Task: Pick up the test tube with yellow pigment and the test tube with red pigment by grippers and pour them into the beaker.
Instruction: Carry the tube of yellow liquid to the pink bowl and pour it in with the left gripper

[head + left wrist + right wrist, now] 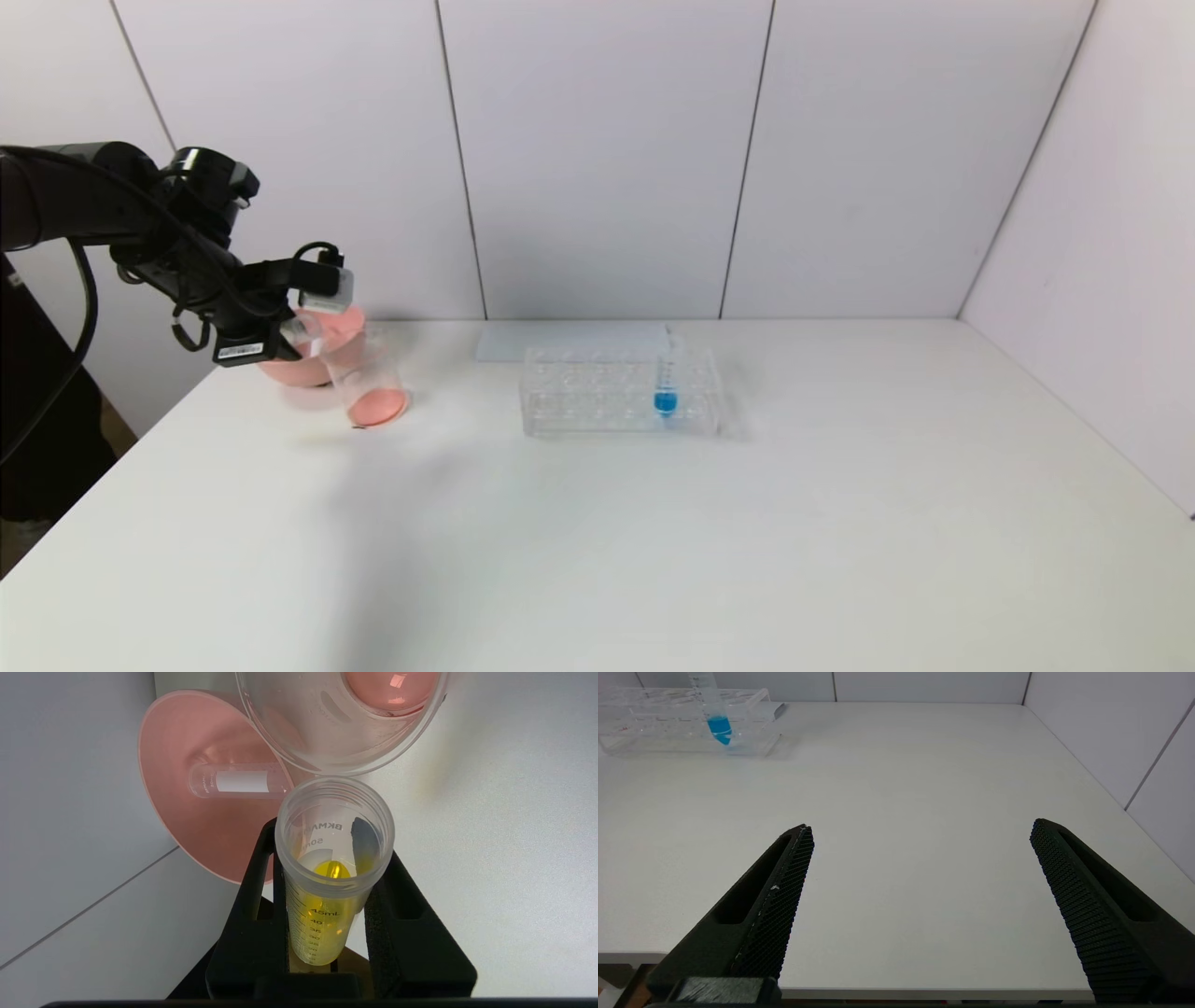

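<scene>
The left claw point(327, 914) is closed on the test tube with yellow pigment point(329, 868), its two black fingers point(254, 914) pressing on opposite sides of the tube. The open mouth of the tube points away from the claw toward the beaker point(345, 723), and the rim of the tube is just beside the rim of the beaker; I cannot tell if the two touch. The yellow liquid sits low in the tube, near the claw.

In the head view the left claw point(313, 341) hangs at the far left of the counter point(653, 523), over the beaker point(369, 383) and the pink bowl point(322, 350). The beaker stands just in front of the bowl and has reddish liquid at its bottom. Here the yellow tube is very hard to make out, because the claw covers most of it.

In the pink bowl point(187, 812) lies an empty clear tube point(238, 781) on its side; the bowl's rim hides one end of it.

Further right, in the middle of the counter, stands the clear tube rack point(621, 392) with one blue-liquid tube point(666, 383) upright in it.

The right claw point(920, 891) is open and holds nothing, with its fingers wide apart above the near right part of the counter. It does not show in the head view.
</scene>
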`<state>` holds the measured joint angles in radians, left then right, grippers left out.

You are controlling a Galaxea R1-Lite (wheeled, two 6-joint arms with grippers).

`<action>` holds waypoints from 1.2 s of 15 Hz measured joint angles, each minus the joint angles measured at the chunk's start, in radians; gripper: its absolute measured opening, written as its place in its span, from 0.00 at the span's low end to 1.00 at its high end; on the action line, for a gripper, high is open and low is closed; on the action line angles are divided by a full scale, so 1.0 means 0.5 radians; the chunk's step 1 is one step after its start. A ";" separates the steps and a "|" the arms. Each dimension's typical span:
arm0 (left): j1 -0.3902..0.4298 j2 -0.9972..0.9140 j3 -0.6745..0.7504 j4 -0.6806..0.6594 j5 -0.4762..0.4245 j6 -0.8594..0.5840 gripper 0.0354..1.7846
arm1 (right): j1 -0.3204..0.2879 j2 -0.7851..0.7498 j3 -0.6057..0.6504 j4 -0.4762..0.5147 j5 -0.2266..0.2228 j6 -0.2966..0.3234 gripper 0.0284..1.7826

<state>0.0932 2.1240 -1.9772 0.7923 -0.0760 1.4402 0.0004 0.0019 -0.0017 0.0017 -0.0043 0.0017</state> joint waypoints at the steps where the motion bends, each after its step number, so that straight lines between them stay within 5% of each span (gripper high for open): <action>1: 0.000 0.000 0.000 0.003 0.000 -0.001 0.25 | 0.000 0.000 0.001 0.000 0.001 0.000 0.95; 18: -0.039 -0.011 -0.006 0.031 0.192 0.004 0.25 | 0.001 0.000 0.000 0.000 0.001 0.000 0.95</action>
<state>0.0736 2.1187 -1.9804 0.8077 0.0200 1.4421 0.0009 0.0019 -0.0017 0.0017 -0.0036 0.0017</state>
